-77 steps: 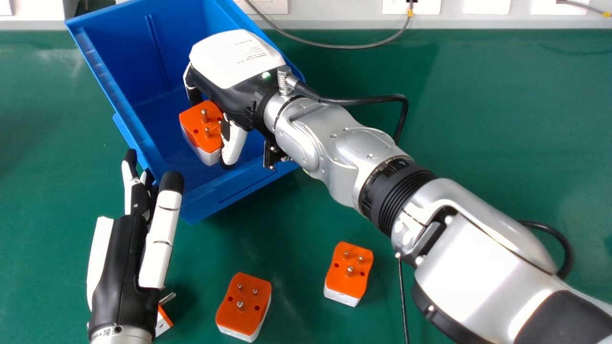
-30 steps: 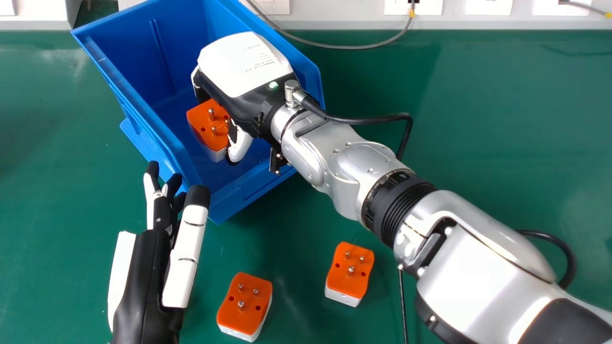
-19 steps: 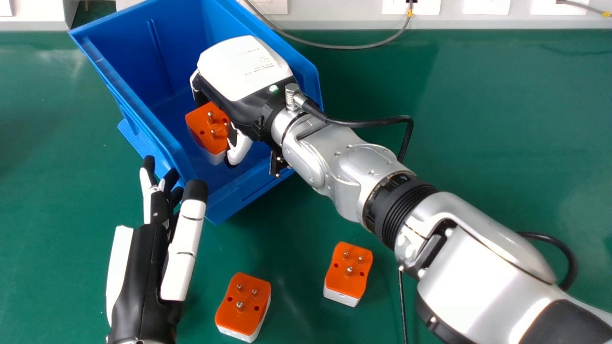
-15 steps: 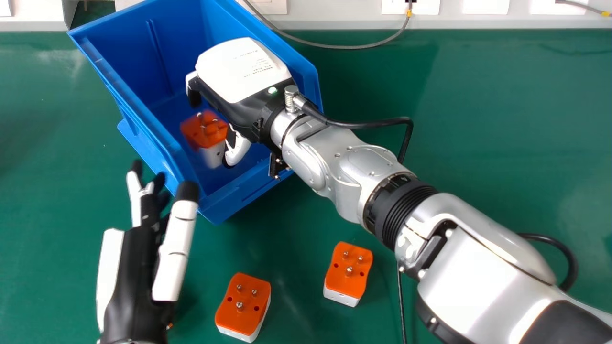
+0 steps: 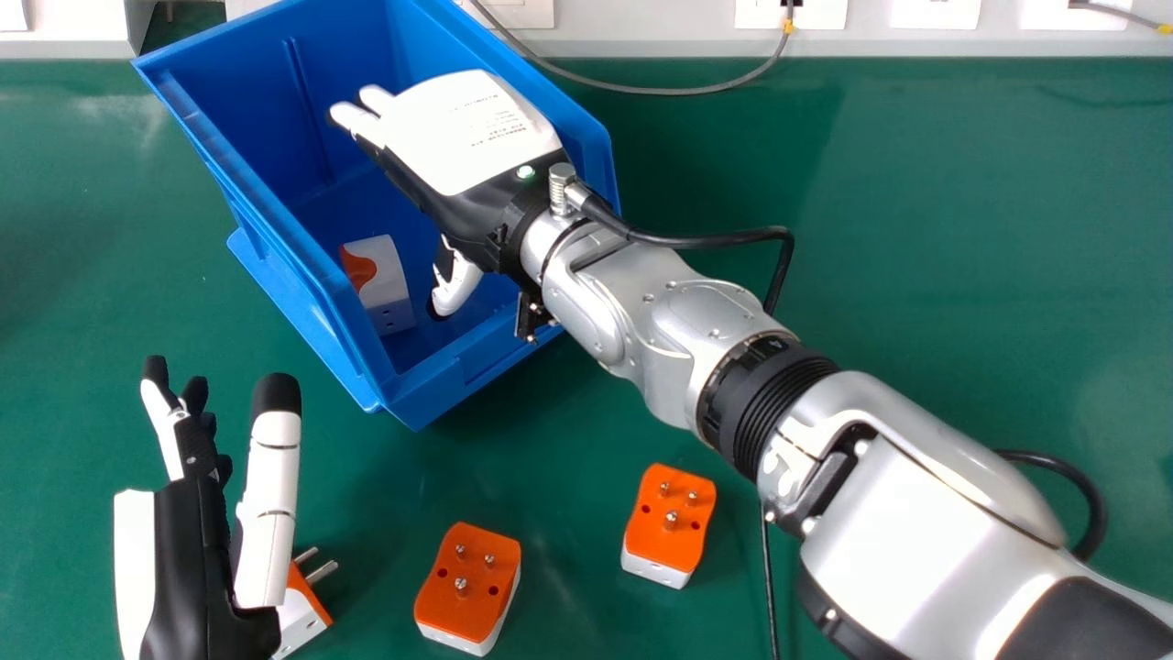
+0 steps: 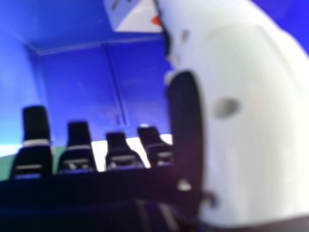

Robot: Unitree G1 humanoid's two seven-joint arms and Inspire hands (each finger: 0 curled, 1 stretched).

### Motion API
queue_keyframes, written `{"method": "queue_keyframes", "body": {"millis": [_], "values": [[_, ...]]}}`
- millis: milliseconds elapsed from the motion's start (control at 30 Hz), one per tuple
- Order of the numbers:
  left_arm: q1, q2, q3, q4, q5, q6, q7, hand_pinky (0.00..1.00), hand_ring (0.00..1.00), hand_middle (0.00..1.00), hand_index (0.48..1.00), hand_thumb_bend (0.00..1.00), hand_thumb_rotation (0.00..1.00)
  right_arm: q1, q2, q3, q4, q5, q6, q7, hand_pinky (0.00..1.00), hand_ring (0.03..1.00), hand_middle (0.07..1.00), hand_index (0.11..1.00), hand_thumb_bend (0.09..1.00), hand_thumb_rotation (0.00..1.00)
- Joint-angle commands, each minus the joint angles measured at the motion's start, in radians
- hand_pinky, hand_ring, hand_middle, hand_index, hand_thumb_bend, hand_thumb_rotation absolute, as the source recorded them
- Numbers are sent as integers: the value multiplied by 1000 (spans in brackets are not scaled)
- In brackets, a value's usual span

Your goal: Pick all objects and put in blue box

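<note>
The right hand (image 5: 467,137) is over the inside of the blue open-topped plastic box (image 5: 431,394), its fingers extended and the thumb hanging low, with nothing in its grasp. A white block-shaped plug adapter with an orange face (image 5: 380,275) is in the box, white side up, close to the left wall; whether it leans on that wall I can't tell.

The left hand (image 5: 197,568) is at the near left, outside the box, its fingers loosely straight and holding nothing. It partly hides an orange and white adapter with metal pins pointing sideways (image 5: 301,619); contact between them can't be judged. Two more orange-topped white plug adapters, pins up, sit on the green tabletop (image 5: 871,229): one near the middle (image 5: 463,587), the other farther right (image 5: 669,522).

With one in and three outside, the right hand probably needs to lift out next. If it draws back too low, its thumb or wrist could snag the near or right wall and drag the box. The left hand could shove the half-hidden adapter with a careless sideways sweep. Gripping an adapter by its upright pins rather than its body would give poor hold, and it might twist loose and drop short of the rim.
</note>
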Motion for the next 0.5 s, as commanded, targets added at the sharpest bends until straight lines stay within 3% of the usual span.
{"method": "queue_keyframes", "body": {"millis": [0,33,133,267,400,467], "values": [[-5,8,15,5,-14,-32,-6,954,993,1000,1000,659,1000,-1,115,-27,-11,25,-1,-5,789,946,995,965,626,21],[-5,9,18,7,-18,-35,-8,954,993,1000,1000,658,1000,-2,112,-30,-13,31,-5,-5,793,948,996,966,627,31],[-22,21,46,21,-38,-37,-21,955,994,1000,1000,657,1000,-7,106,-44,-16,43,-13,-22,798,950,998,967,619,45],[-26,38,86,38,-66,-54,-40,957,994,1000,1000,659,1000,-21,93,-72,-37,62,-23,-35,796,947,999,967,504,76],[-33,53,117,50,-81,-68,-54,959,994,1000,1000,664,1000,-23,73,-100,-71,84,-41,-59,796,939,995,965,543,62],[-47,61,135,66,-88,-73,-62,957,990,1000,1000,664,1000,-21,63,-111,-87,89,-50,-67,794,933,991,961,571,39]]}}
